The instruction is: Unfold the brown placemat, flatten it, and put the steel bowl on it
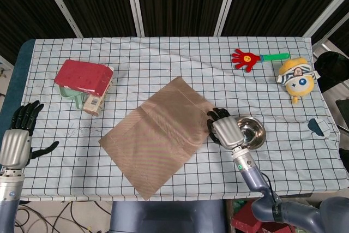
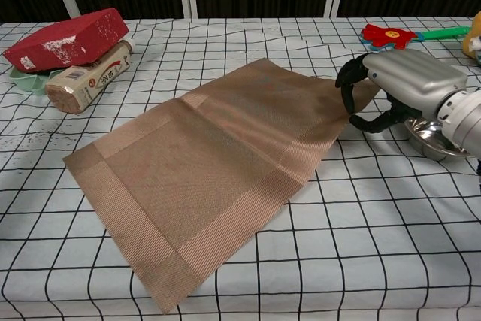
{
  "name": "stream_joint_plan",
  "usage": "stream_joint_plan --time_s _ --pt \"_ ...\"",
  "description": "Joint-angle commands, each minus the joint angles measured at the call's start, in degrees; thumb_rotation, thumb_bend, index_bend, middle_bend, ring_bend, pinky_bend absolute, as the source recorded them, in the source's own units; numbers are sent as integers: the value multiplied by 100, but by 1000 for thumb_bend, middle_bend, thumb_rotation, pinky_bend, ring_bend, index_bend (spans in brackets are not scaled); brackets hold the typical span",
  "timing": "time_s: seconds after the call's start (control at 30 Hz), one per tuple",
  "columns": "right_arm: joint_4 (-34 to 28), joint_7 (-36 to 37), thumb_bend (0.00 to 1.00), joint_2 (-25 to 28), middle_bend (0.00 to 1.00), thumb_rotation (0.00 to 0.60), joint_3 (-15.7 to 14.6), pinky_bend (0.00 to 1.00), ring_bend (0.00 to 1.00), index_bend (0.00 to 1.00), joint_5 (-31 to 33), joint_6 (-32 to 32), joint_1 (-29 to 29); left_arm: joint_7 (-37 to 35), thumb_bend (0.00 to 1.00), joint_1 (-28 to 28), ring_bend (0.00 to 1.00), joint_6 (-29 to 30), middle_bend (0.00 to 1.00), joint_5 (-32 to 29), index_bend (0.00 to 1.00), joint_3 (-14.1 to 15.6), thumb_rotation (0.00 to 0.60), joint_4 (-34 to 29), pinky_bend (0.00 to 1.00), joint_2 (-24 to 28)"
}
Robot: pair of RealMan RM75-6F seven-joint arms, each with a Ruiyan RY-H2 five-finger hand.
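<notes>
Chest view: right hand (image 2: 402, 84) fingers grip the brown woven placemat's (image 2: 210, 167) corner.
Shiny steel bowl (image 2: 434, 137) sits beside it; left hand (image 1: 16, 143) hangs spread, holding nothing.

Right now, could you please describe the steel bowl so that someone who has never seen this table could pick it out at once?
Start at the brown placemat in the middle of the checked tablecloth and go to its right corner, which the right hand holds. The steel bowl sits just beyond that hand, partly hidden by it. It is the only shiny, round metal thing there; the toys further back are brightly coloured.
</notes>
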Motion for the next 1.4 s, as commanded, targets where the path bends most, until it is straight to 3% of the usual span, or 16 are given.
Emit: stream_joint_plan --time_s 0.03,0.73,1.4 --pt "-162 -113 500 29 265 600 -1 210 168 678 69 64 -109 1 0 -1 18 -1 26 1 72 1 600 -1 29 0" --pt "-1182 -1065 505 -186 268 600 -62 210 166 681 363 288 -637 -54 0 -11 18 -11 26 65 72 47 600 -15 29 34" --pt "-1358 -1539 513 -627 273 600 -75 210 163 688 591 248 -850 -98 0 -17 18 -2 26 76 72 47 600 -10 29 49"
